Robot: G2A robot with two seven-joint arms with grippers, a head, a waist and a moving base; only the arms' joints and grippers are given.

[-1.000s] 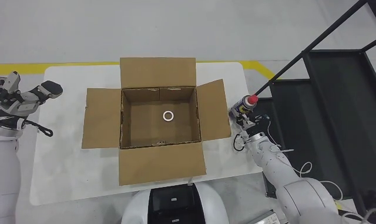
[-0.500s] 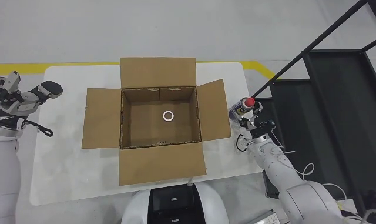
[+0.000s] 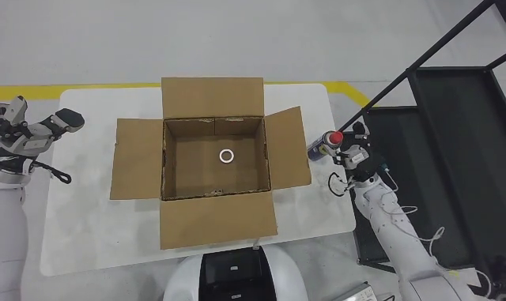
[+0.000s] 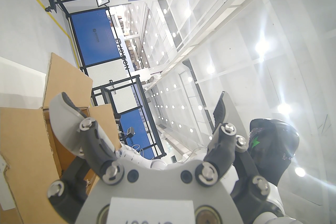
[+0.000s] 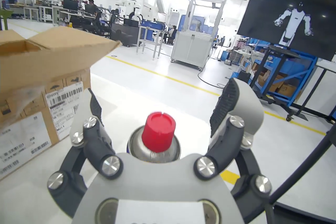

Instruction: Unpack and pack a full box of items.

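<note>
- Movement first: the right arm (image 3: 387, 214) swings outward. A second ago it ran up past the desk's near right corner; now it comes in from beyond the right edge. The spray can (image 3: 326, 145) with the red cap barely leaves its spot meanwhile.
- The right hand (image 5: 162, 93) is open. Its two fingers are spread to either side of the can (image 5: 158, 131) and do not touch it. The can stands upright on the desk (image 3: 95, 230), apparently on its own base.
- The left hand (image 4: 141, 104) is where it was, at the desk's left edge. It is open and empty, with its fingers pointing up toward the ceiling.
- My reading is that the can is out of the box (image 3: 190, 171) and set down, with the grip let go. Only a small white ring (image 3: 226, 155) lies on the box floor, so unpacking looks nearly done and the ring is probably next.
- The can stands in the narrow strip between the box's right flap (image 3: 286, 147) and the desk's right edge, near both. A nudge outward as the hand draws back could send it over the side.
- A dark rack (image 3: 443, 143) stands just beyond that edge, and the right forearm sits over the rack. There is little room to swing further out, so lifting up and inward looks the safer way clear.
- The roomiest bare parts of the desk are on the left beyond the left flap (image 3: 136, 159) and at the near left corner beside the near flap (image 3: 217, 218). Nothing hangs over the box mouth, so a straight descent to the ring is unobstructed.
</note>
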